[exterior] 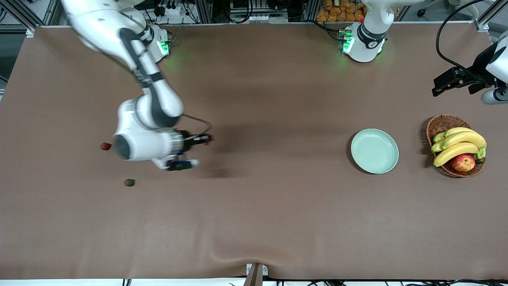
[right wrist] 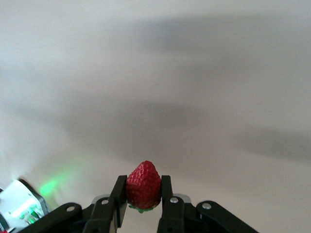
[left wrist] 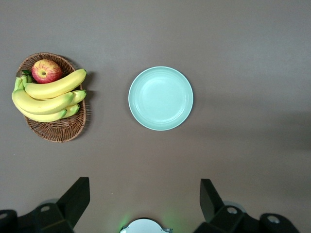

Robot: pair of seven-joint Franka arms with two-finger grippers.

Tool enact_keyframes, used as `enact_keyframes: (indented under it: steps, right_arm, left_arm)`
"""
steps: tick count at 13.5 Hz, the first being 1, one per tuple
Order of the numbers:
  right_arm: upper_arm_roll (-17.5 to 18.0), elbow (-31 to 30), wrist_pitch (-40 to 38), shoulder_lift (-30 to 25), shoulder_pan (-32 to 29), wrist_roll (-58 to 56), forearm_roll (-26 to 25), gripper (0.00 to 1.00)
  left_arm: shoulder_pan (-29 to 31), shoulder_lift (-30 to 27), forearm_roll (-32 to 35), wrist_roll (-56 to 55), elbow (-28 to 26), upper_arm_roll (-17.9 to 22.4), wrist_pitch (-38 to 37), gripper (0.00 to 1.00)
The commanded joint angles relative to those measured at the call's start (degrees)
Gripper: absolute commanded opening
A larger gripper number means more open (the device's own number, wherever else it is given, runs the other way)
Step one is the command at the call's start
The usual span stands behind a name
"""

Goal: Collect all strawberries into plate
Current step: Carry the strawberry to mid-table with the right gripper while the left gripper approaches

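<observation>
One strawberry [right wrist: 144,185] is pinched in the right gripper [exterior: 206,140] jaws above the tabletop [exterior: 254,218], two strawberries [exterior: 105,146] lie loose, the plate [exterior: 375,151] is empty, and the left gripper [left wrist: 145,204] waits, jaws spread.

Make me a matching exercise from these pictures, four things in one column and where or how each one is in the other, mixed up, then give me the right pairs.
Things:
1. round pale mint-green plate
2. red-yellow apple
3. right gripper
4. left gripper

States:
A. open, up over the table at the left arm's end
B. lying in the brown woven wicker basket beside the yellow bananas
C. shut on a small red strawberry
D. bare on the table, beside the basket, nothing in it

Pairs: 1-D, 2-B, 3-C, 4-A
</observation>
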Motion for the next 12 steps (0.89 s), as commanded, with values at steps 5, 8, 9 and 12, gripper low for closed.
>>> enact_keyframes:
  steps: [5, 8, 9, 12]
  right_arm:
    - [-1.13, 4.33, 14.24, 10.13, 14.76, 1.49, 16.86, 0.00]
    - [-1.13, 5.13, 14.61, 10.84, 15.91, 6.86, 16.95, 0.52]
    - [-1.13, 5.13, 14.52, 10.75, 15.83, 6.17, 16.42, 0.59]
    - [-1.39, 5.13, 14.00, 10.05, 14.95, 4.24, 16.16, 1.00]
  left_arm:
    - [-0.50, -0.50, -1.46, 0.76, -4.74, 0.13, 3.34, 1.00]
    - [-1.55, -0.15, -1.46, 0.76, -7.30, -1.10, 7.20, 1.00]
    - [-1.56, 0.54, -1.38, 0.67, -7.30, -2.24, 7.39, 1.00]
    - [-1.73, 3.00, -1.37, 0.32, -7.21, -5.14, 9.84, 1.00]
